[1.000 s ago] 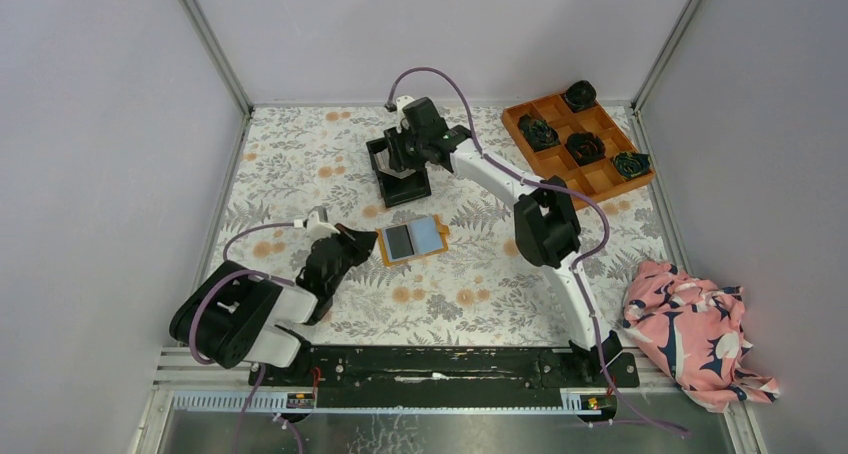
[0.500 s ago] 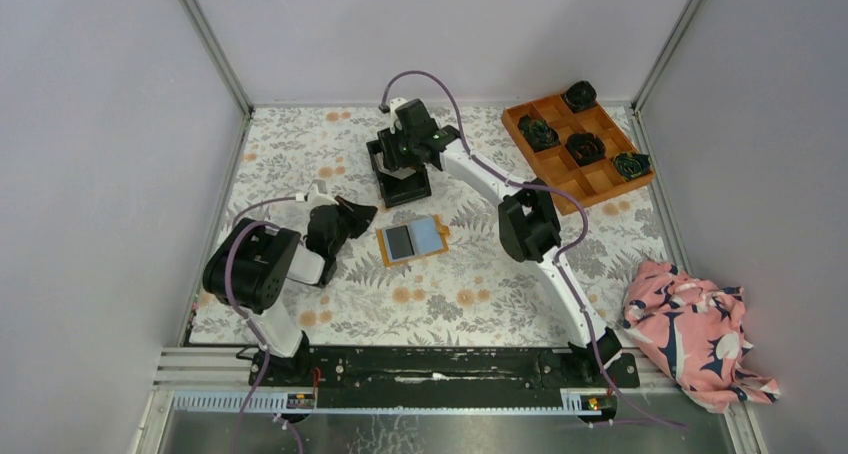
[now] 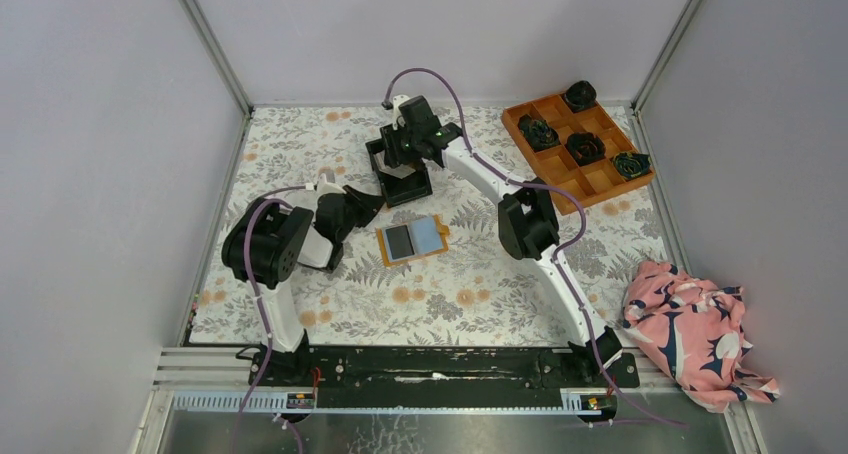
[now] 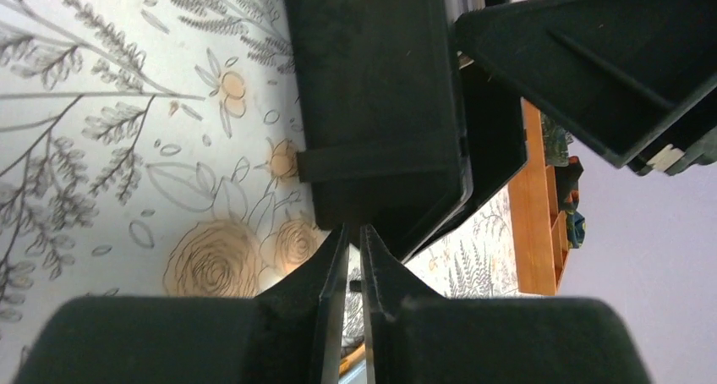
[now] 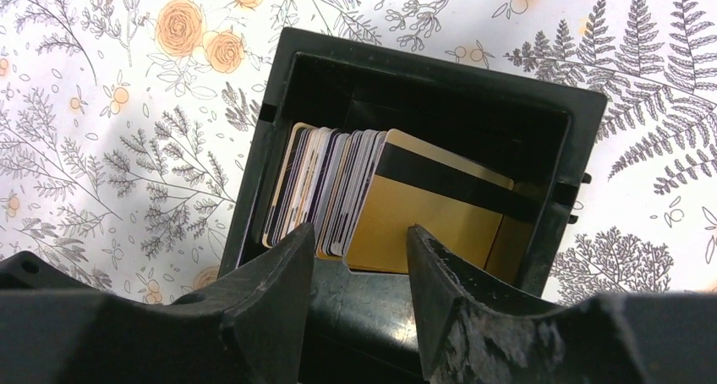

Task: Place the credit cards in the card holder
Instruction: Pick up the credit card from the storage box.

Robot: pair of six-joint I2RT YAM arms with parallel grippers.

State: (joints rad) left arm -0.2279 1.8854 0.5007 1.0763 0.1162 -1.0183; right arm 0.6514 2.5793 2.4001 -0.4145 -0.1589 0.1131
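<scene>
The right gripper point(image 5: 359, 242) hung over the black bin point(image 5: 440, 75) with its fingers point(image 5: 283, 266) spread well apart and nothing between them, both tips above the bin's wall. Inside the bin the credit cards point(image 5: 334, 189) stood packed on edge and leaning. The card at the end of the row, gold with a black stripe point(image 5: 427, 211), faced the camera.

The left gripper point(image 3: 366, 202) lay low just beside the bin, on its left in the overhead view. Its fingers point(image 4: 331, 257) were drawn almost together with only a thin slit between them, and they gripped nothing.

The card holder point(image 3: 412, 239) lay open and flat on the floral table point(image 3: 450, 284), just on the arm-base side of the bin. Its orange-tan edge framed one dark panel and one light blue panel.

An orange tray point(image 3: 598, 180) with dark rosettes sat well to the right of the bin. A pink cloth point(image 3: 695, 334) lay farther off on that side.
</scene>
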